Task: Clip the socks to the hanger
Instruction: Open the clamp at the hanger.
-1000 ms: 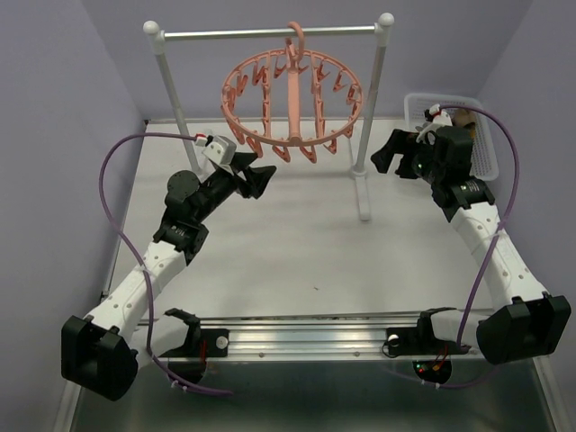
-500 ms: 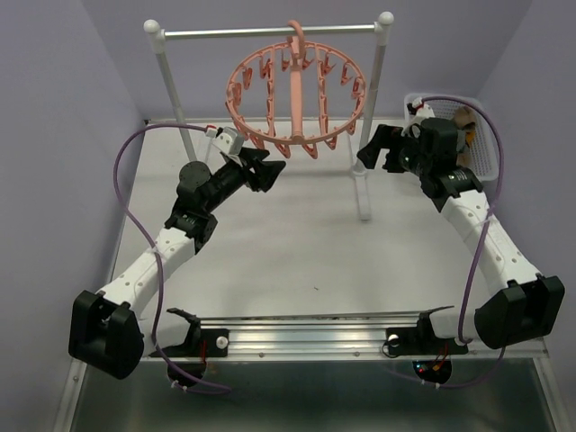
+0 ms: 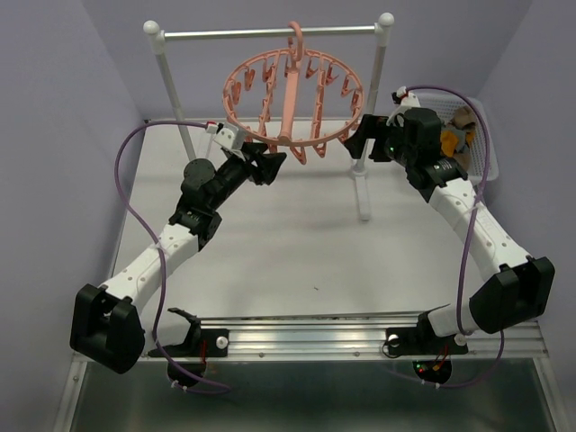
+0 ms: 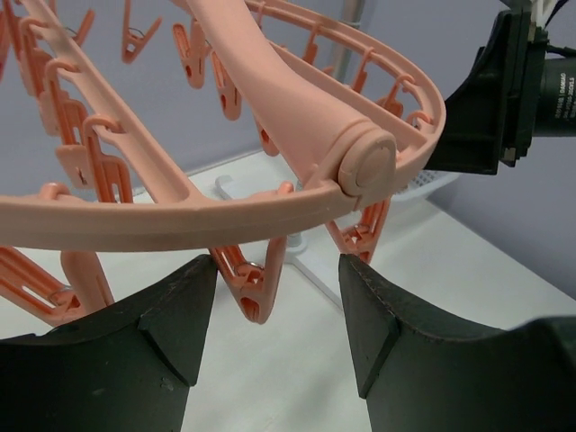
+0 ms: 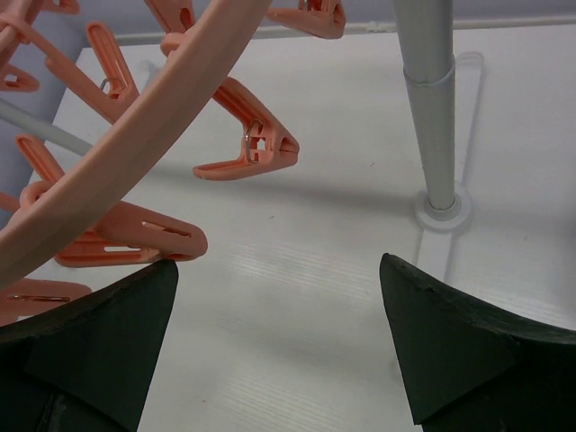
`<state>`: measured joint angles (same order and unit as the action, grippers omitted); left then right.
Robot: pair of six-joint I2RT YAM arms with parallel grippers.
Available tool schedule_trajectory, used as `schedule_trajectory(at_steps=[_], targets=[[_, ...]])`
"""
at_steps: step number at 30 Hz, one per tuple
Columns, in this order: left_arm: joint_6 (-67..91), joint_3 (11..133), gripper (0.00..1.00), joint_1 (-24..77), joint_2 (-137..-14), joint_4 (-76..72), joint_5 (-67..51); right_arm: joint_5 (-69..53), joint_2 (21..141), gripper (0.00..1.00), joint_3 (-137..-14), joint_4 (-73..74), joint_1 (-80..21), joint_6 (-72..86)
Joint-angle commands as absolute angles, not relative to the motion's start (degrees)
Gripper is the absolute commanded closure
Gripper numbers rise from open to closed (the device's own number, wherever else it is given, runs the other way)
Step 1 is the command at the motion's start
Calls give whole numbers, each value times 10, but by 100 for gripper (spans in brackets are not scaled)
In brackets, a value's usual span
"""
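The salmon-pink hanger [image 3: 292, 99] hangs by its hook from the rail, its ring tilted. My left gripper [image 3: 273, 163] is at the ring's front left edge, just under it. In the left wrist view the left gripper [image 4: 279, 270] is open, and a dangling clip [image 4: 252, 290] hangs between the fingers, close to the left one. My right gripper [image 3: 360, 140] is at the ring's right edge. The right wrist view shows the right gripper [image 5: 279, 265] wide open and holding nothing, with a clip [image 5: 135, 238] beside its left fingertip. The socks [image 3: 453, 137] lie in the basket.
A white mesh basket [image 3: 484, 144] stands at the back right, behind my right arm. The white-posted rail stand [image 3: 270, 33] carries the hanger. Its right post [image 3: 367, 126] and foot [image 5: 441, 207] are next to my right gripper.
Both arms have reached in toward the hanger, the right one moving left away from the basket. The ring has swung and tilted. My left jaws have narrowed a little.
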<state>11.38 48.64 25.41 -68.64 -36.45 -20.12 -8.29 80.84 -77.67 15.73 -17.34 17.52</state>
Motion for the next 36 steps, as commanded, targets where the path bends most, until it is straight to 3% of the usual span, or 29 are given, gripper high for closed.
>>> schedule_trajectory(at_steps=[1,15,36], targets=[[105,524,34,256,-688,-400,-156,-70,802,0,-804,120,-176,164],[97,519,36,248,-687,-398,-121,-61,795,0,-803,119,-176,154],[147,499,36,165,-705,-472,-327,-53,790,0,-808,120,-176,146]])
